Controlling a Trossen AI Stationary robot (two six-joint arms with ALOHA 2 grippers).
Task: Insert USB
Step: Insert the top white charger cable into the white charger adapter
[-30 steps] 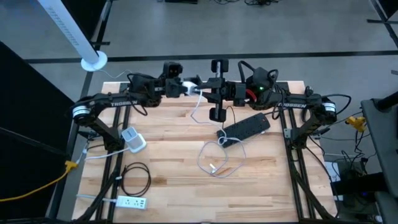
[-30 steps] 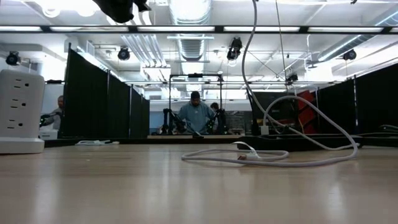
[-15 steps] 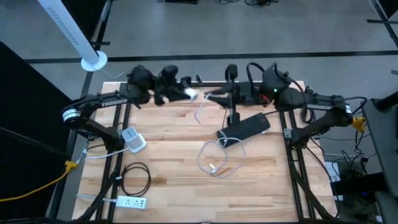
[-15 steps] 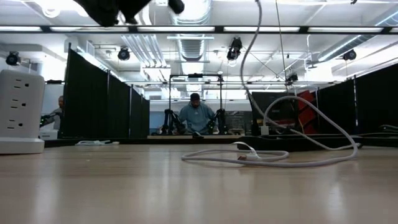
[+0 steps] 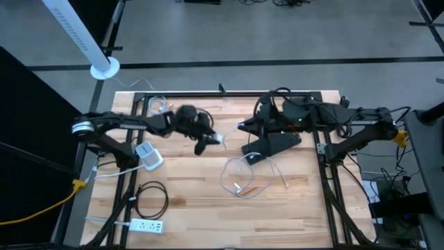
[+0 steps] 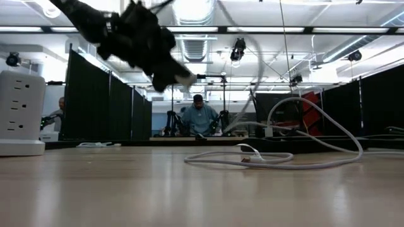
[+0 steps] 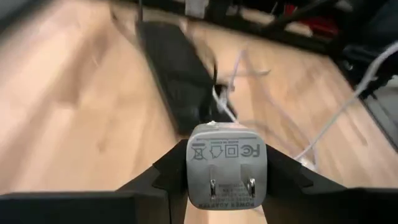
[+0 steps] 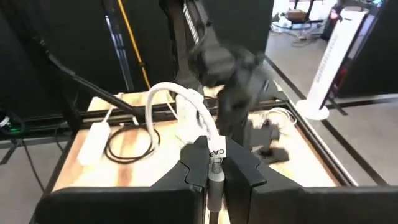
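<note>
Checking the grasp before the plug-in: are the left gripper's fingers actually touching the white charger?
Touching. The left wrist view shows the white charger wedged between the left gripper's dark fingers, pressed against both its sides with no gap.

I've got the left gripper (image 5: 208, 141) over the table (image 5: 180, 208) left of centre, wall adapter (image 7: 226, 165) between its fingers. Right gripper (image 5: 244, 127) is right of it, apart, pinching the cable plug (image 8: 215, 169). Power strip (image 5: 272, 144) lies just beside and below the right gripper. Cable (image 5: 239, 177) is coiled on the table in front of the strip. Multi-outlet cube (image 5: 148, 155) sits at the left edge, a second strip (image 5: 143, 225) at the near-left corner.
</note>
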